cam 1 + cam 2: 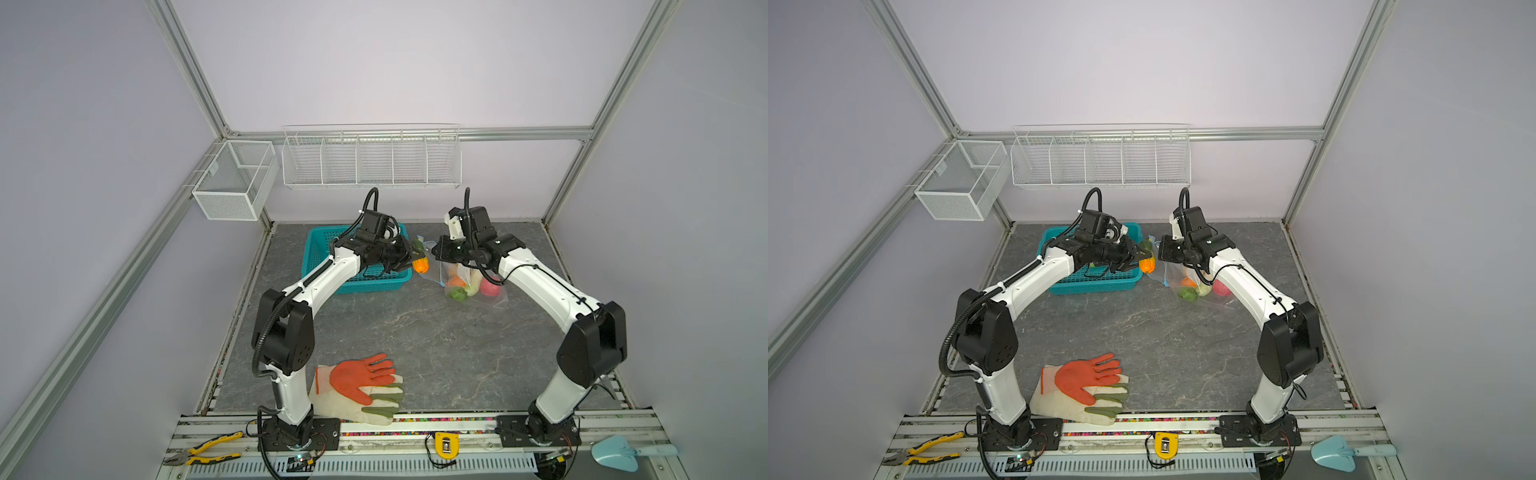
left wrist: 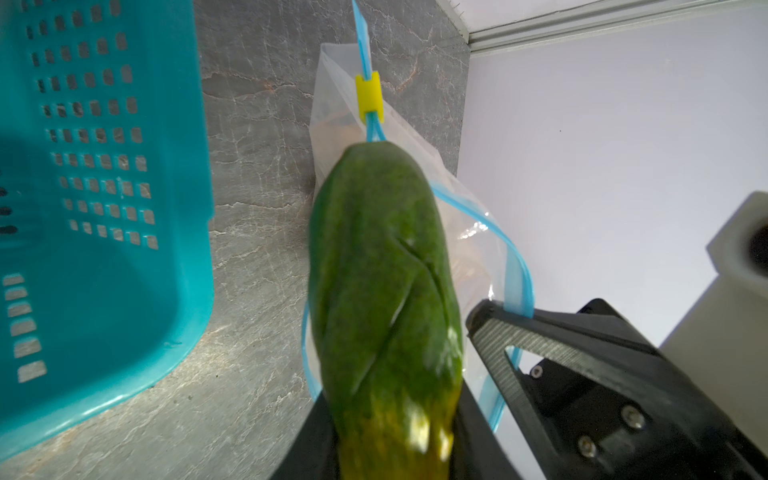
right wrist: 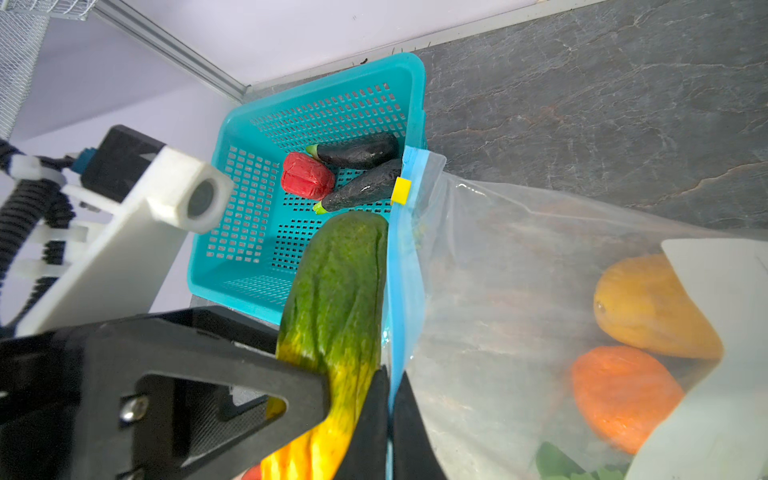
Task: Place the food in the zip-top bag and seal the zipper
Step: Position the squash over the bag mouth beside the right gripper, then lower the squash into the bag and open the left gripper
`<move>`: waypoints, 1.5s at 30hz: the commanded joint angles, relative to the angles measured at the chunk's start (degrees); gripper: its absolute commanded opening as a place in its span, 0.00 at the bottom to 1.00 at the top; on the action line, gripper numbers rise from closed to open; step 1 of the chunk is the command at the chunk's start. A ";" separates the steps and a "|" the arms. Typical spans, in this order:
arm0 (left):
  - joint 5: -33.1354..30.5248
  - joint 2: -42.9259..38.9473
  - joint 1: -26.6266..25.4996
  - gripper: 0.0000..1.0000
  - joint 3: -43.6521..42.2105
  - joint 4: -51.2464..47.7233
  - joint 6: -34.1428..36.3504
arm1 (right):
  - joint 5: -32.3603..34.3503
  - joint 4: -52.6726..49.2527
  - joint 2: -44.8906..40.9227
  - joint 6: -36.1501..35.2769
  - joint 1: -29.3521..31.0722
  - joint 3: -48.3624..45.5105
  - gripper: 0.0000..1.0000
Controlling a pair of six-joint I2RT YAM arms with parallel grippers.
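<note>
The clear zip-top bag lies right of centre with several food pieces inside: orange, yellow, white, green and red. My right gripper is shut on the light blue zipper, holding the mouth edge up. The yellow slider sits at the zipper's far end. My left gripper is shut on a long green-and-yellow food piece at the bag's mouth, its tip close against the zipper. In both top views the two grippers nearly meet. A red piece and two dark pieces lie in the basket.
The teal perforated basket stands just left of the bag, under my left arm. Orange-and-white gloves lie at the front. Pliers, a yellow tape measure and a blue trowel rest on the front rail. White wire baskets hang on the back wall.
</note>
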 commanded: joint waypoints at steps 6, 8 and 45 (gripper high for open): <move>4.24 -2.56 -1.18 0.32 -0.54 2.99 -2.64 | -0.29 1.22 -1.51 -0.05 -0.01 0.26 0.07; 5.35 -3.09 -1.21 0.32 -1.55 4.11 -3.49 | -0.33 1.14 -1.51 -0.05 0.02 0.35 0.07; 5.72 1.70 -1.12 0.32 -2.93 5.96 -3.79 | -0.24 1.03 -1.69 -0.10 0.38 0.62 0.07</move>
